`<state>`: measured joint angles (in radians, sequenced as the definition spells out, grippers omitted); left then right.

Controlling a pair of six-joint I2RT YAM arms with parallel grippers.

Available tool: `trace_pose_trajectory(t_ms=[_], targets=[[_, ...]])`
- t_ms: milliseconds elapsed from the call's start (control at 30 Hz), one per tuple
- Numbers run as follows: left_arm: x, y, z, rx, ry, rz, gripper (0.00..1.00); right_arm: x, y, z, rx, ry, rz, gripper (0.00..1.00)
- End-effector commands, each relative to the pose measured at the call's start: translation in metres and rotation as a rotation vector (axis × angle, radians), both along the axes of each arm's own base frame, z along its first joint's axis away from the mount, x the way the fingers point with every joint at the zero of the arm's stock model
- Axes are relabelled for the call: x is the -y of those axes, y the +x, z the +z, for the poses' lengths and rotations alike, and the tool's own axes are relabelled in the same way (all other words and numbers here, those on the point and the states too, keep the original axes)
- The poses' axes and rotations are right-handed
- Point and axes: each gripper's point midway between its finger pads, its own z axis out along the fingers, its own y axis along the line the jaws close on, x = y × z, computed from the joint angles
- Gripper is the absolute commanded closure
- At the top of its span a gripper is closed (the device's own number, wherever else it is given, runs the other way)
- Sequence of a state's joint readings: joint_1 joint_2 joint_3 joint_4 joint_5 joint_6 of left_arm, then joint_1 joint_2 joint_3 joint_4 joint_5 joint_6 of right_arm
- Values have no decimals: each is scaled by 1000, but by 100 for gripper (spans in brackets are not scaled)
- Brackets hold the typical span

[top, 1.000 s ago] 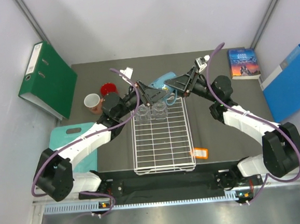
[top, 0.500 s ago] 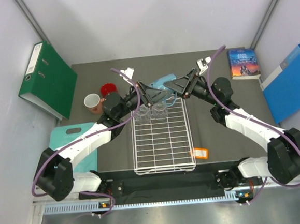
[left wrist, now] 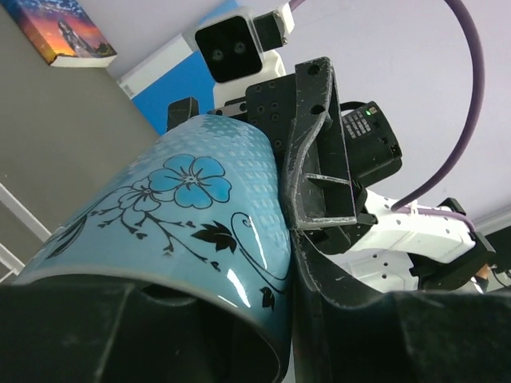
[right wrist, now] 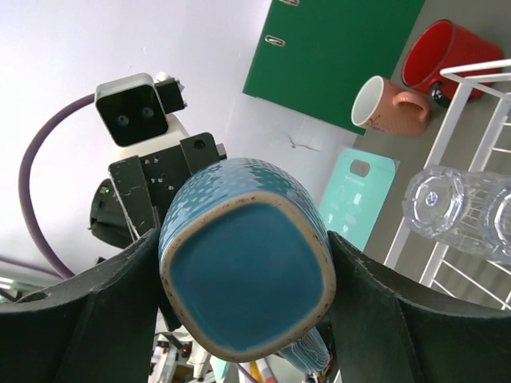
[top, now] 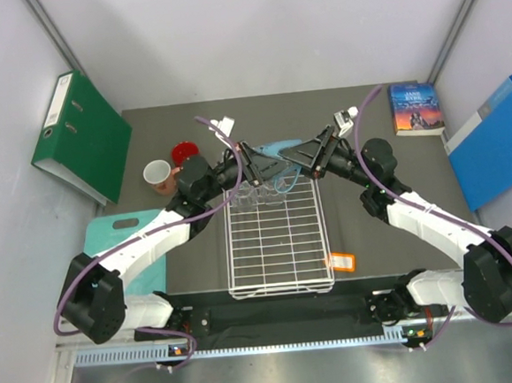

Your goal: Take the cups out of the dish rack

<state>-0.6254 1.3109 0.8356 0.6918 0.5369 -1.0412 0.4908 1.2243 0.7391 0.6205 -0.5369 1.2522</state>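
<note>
Soft, even overhead light leaves my tabletop (top: 200,267) nearly shadowless, a small glare streak marks the light-blue mug (left wrist: 184,215), and both wrist views go dark and blurred along their bottom edges.

We find the far end of the white wire dish rack (top: 230,247) crowded: left end effector (top: 265,161) and right end effector (top: 299,157) meet on the light-blue flowered ceramic mug (top: 281,145) above two clear glass tumblers (top: 246,195). The dark surface (top: 375,235) right of the rack lies open.
</note>
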Motion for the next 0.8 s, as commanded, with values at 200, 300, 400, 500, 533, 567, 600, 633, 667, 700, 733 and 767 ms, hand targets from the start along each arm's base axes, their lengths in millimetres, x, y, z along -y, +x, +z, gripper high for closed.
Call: trace_pose_trajectory(t_ms=[200,300,400,500,533,567,600,633,667,700,733,767], targets=[[-13,28,-11,-72,256,193,100,-4,-29,41,261,-80,87,23],[-25,32,-13,-78,306,256,100,0,-19,46,259,-124,46,3],[-31,30,-8,-63,305,276,100,3,-15,51,261,-129,24,0],[-36,29,-1,-45,301,299,100,7,-9,53,252,-128,-6,0],[-39,30,1,-42,310,311,100,10,-5,53,247,-135,-32,0],[-44,31,2,-41,348,328,100,16,-2,47,224,-172,-64,0],[-50,35,2,-42,374,361,100,25,9,46,210,-199,-138,0],[-55,36,6,-32,393,381,100,31,15,42,202,-231,-173,0],[-62,38,9,-21,436,401,100,38,17,37,189,-286,-202,0],[-70,42,10,-20,460,444,100,47,26,35,179,-320,-264,0],[-76,45,12,-20,475,467,100,52,30,36,176,-353,-294,0],[-85,49,19,-14,486,501,100,58,32,19,141,-438,-307,0]])
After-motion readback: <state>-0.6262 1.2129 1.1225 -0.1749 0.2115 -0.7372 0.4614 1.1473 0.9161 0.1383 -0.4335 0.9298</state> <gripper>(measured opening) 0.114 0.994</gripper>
